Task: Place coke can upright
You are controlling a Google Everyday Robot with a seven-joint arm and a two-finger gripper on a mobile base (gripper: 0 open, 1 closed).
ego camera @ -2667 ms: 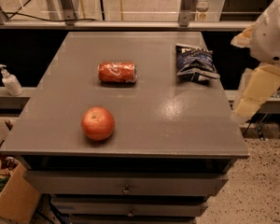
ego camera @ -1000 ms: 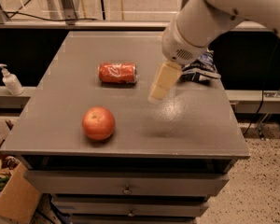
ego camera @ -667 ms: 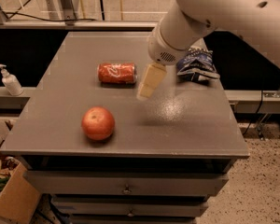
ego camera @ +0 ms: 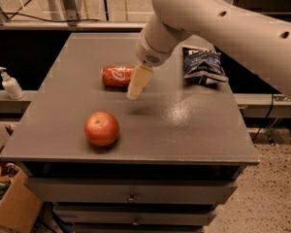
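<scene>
The red coke can [ego camera: 116,75] lies on its side on the grey table [ego camera: 184,125], towards the back left of centre. My gripper [ego camera: 136,87] hangs from the big white arm just in front of the can's right end, partly covering it and slightly above the tabletop. Nothing shows in the gripper.
A round orange-red apple [ego camera: 102,128] sits at the front left of the table. A dark blue snack bag [ego camera: 202,65] lies at the back right. A white pump bottle [ego camera: 9,83] stands on a ledge to the left. Drawers are below the tabletop.
My arm has swung from the right side across the table to the left, bringing the gripper to the can's right end. The can, apple and bag have not moved.
</scene>
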